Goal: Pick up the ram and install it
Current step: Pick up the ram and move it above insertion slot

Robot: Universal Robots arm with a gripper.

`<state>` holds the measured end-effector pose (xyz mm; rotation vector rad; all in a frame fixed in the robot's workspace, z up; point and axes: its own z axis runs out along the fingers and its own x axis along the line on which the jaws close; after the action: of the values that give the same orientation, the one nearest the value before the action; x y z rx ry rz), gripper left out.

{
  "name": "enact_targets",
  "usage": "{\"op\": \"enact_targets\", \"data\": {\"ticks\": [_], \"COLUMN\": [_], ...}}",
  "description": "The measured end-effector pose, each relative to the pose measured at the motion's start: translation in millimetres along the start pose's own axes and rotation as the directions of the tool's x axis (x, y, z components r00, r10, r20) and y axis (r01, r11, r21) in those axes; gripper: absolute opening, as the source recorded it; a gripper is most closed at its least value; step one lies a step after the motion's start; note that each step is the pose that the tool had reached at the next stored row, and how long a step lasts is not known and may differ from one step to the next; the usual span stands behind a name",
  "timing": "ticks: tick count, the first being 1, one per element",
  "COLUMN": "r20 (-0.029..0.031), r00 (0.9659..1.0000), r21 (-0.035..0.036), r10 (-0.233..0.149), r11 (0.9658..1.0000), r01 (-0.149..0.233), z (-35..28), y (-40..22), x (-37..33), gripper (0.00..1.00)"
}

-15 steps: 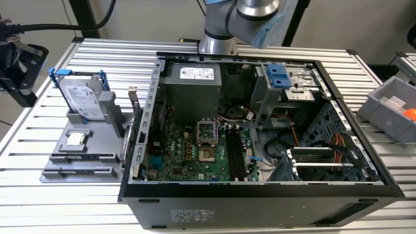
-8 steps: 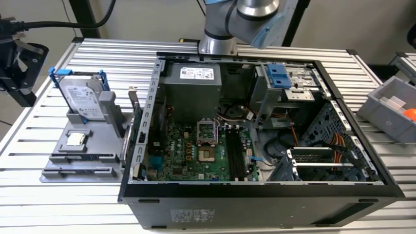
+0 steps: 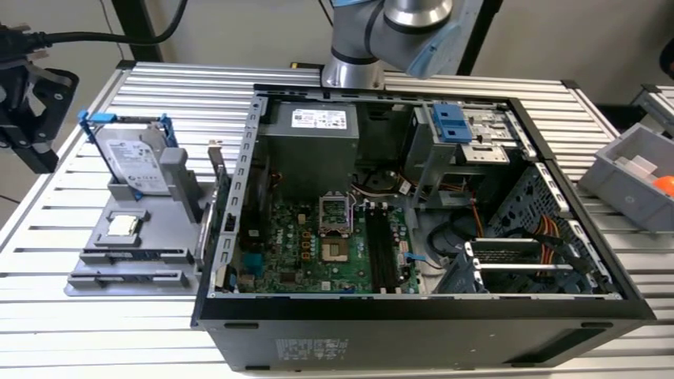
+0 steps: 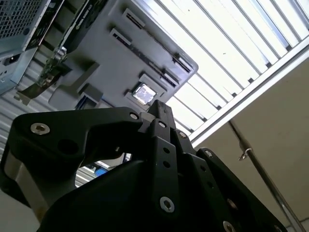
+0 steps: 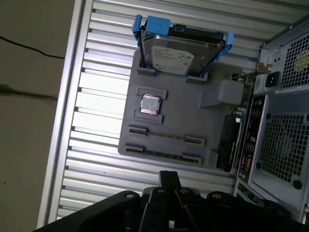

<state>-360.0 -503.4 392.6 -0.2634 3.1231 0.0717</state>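
**Ram on the tray, claw closed above the bench**

We find the ram [image 3: 142,256], a thin blue-green circuit-board stick, standing on edge between two clips on the flat grey plastic parts tray [image 3: 158,237]. The tray lies on the slatted aluminium bench [image 3: 179,87] towards the exterior view's left edge, just beside the open black computer case [image 3: 421,332]. The ram sits in the half of the tray nearest the bench's front edge. In the first wrist view the ram [image 5: 165,137] shows as little more than a thin line between its clips.

On the same tray, the small square silver processor chip [image 3: 121,225] rests in its recess just beyond the ram. The silver hard drive in a blue-handled frame [image 3: 132,158] stands tilted at the tray's far edge. A dark expansion card [image 5: 226,145] stands along the tray edge that faces the case.

Inside the case lies the green motherboard [image 3: 305,253], with its long black memory slots [image 3: 381,251] beside the processor socket. The ram is well apart from them.

The black claw [image 5: 169,178] hangs above the bench, at the exterior view's left edge and well apart from the ram. In both wrist views the claw [image 4: 161,110] looks pressed together, with nothing pinched. The silver and blue robot arm [image 3: 390,24] rises at the bench's far edge, behind the case. A grey plastic bin [image 3: 621,162] sits at the exterior view's right edge of the bench.
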Motion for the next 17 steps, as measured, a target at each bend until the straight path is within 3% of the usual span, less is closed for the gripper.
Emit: {"op": "enact_targets", "data": {"ticks": [17], "r20": [-0.0005], "r00": [0.9999], "r21": [-0.0002], "r10": [-0.011], "r11": [0.9999], "r01": [0.011], "z": [0.0], "y": [0.0], "x": [0.0], "gripper": [0.0]}}
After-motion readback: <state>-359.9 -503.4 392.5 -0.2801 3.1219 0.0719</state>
